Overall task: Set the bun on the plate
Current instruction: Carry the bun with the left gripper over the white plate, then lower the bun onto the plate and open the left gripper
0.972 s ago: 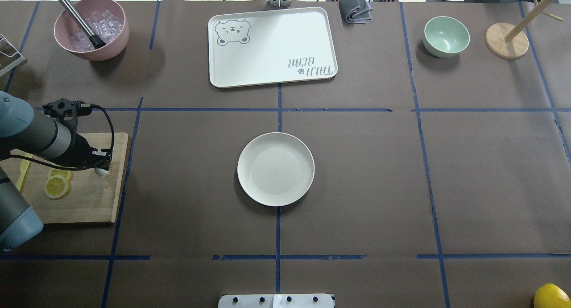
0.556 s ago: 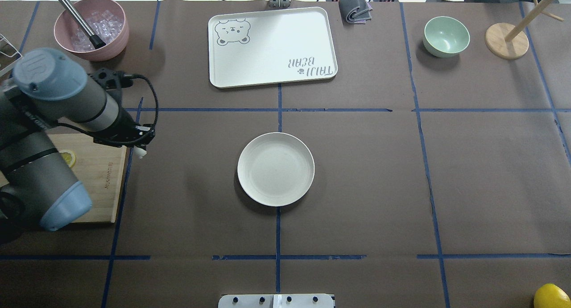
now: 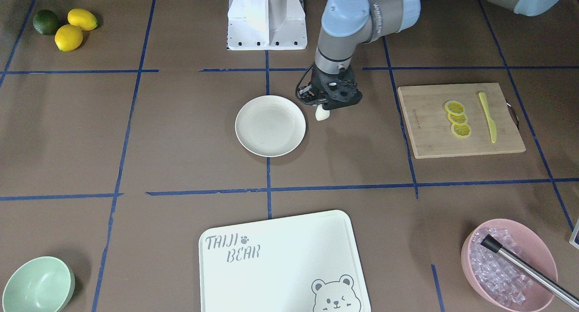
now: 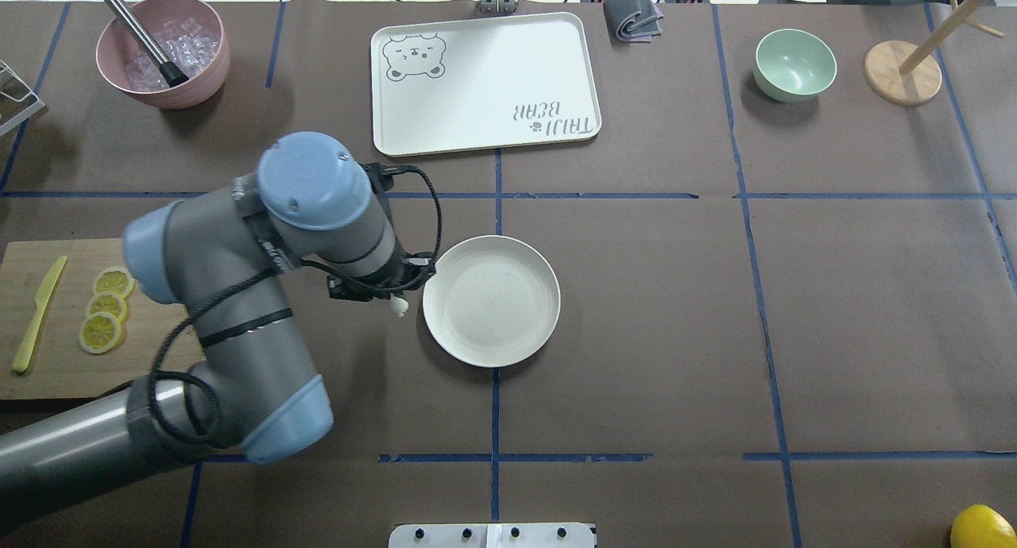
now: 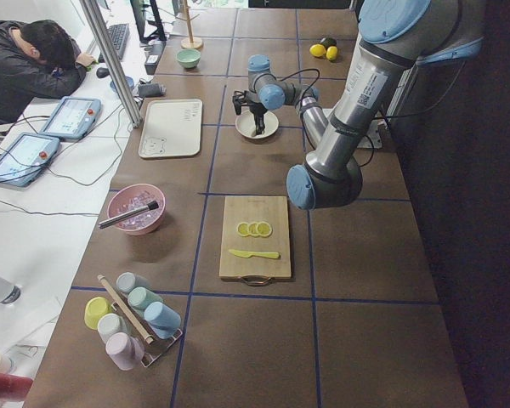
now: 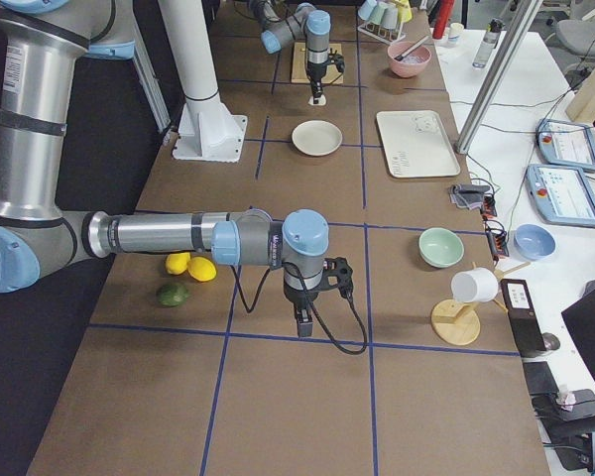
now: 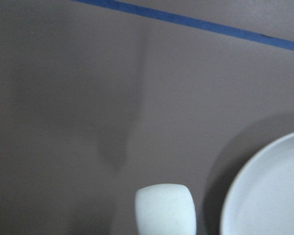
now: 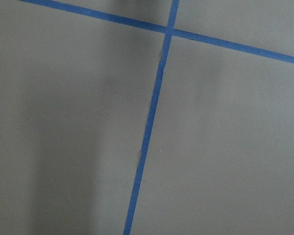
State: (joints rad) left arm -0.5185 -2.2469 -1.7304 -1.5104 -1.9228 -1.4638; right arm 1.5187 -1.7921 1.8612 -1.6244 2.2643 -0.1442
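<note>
- The table is covered in brown paper with a grid of blue tape.
- The left arm reaches across from the wooden cutting board side towards the middle of the table.
- The plate sits bare at the table's centre.
- The left gripper points down just beside the plate's rim, its fingers closed round the top of the bun.
- The right gripper hangs over bare table near the tape; it shows only in the side view, so I cannot tell how far open it is.
- The bun is held in the air above the paper, close to the plate's edge on the robot's left, not over the plate.
- Three lemon slices lie on the board.
</note>
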